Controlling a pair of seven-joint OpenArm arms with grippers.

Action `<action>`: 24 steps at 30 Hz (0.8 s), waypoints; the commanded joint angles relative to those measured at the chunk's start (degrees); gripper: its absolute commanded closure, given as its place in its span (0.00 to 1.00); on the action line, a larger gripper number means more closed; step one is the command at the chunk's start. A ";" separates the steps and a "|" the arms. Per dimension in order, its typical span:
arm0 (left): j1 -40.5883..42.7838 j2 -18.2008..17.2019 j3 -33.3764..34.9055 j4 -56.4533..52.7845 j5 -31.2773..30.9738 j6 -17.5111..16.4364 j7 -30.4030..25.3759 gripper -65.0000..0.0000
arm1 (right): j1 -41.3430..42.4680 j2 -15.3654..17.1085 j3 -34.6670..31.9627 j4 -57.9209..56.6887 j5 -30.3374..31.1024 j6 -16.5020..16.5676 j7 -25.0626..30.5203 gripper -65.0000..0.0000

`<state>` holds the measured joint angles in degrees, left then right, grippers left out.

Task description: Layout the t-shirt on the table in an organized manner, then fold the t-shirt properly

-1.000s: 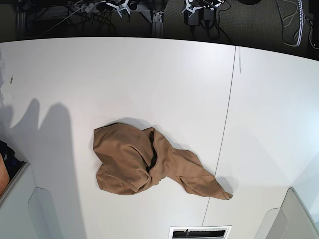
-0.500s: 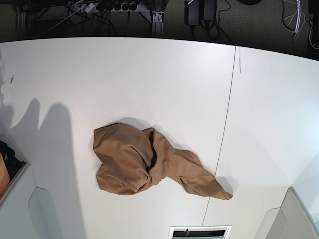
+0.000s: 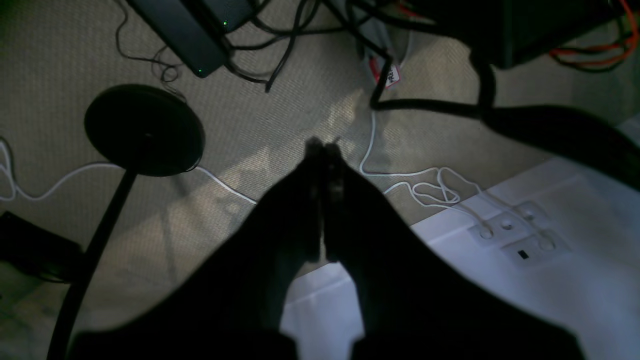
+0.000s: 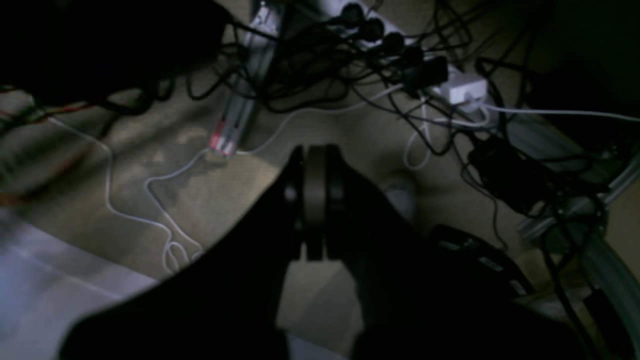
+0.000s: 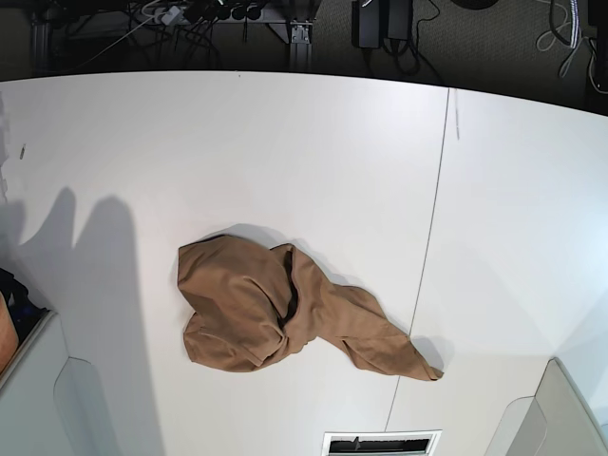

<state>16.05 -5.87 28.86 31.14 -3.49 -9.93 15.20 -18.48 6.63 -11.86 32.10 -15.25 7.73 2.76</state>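
Nothing moved: both hands closed, empty.

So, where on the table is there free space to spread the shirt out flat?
The large white table is bare between its far edge and the crumpled tan fabric t-shirt, and also right of the thin dark seam. The near side, around the shirt, is the crowded part.
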 commanded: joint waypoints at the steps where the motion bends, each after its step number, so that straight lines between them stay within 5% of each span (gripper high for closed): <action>1: 0.70 0.13 -0.11 0.44 -0.11 -0.35 0.94 1.00 | -0.79 0.33 0.09 0.90 0.22 0.15 0.28 1.00; 9: 9.66 -3.80 -8.02 16.28 -1.05 -0.37 1.11 1.00 | -9.62 3.63 -0.72 15.72 0.26 2.32 0.26 1.00; 24: 33.83 -11.67 -29.97 70.97 -3.13 -0.35 1.51 1.00 | -30.32 20.13 -2.51 63.58 5.40 2.99 0.00 1.00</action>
<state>49.21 -17.28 -1.02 101.43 -6.55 -10.37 17.61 -48.16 26.52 -14.44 94.96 -10.17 10.72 1.45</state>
